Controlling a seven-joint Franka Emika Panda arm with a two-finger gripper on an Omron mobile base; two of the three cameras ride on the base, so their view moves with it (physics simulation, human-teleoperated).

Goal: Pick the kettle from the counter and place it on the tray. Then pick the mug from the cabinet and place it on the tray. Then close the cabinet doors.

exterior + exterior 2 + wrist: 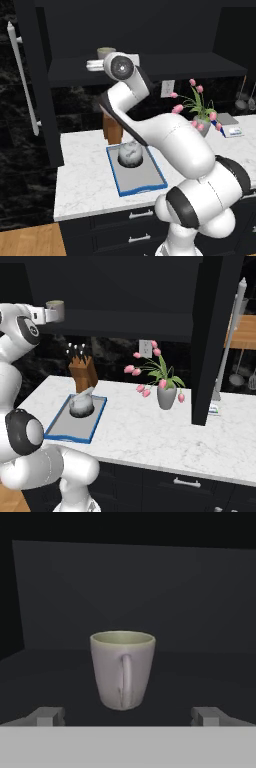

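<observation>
A: Since the kettle [130,154] already sits at the tray's [150,181] far end on the worktop [85,175], where's the mug [122,669]?

B: Upright on the cabinet [150,65] shelf, handle facing the claw [128,716], which stands wide and empty just short of it.

A: Handling?

B: Probably light, rigid, smooth-glazed, breakable. Clamp across the body, clear of the handle.
</observation>
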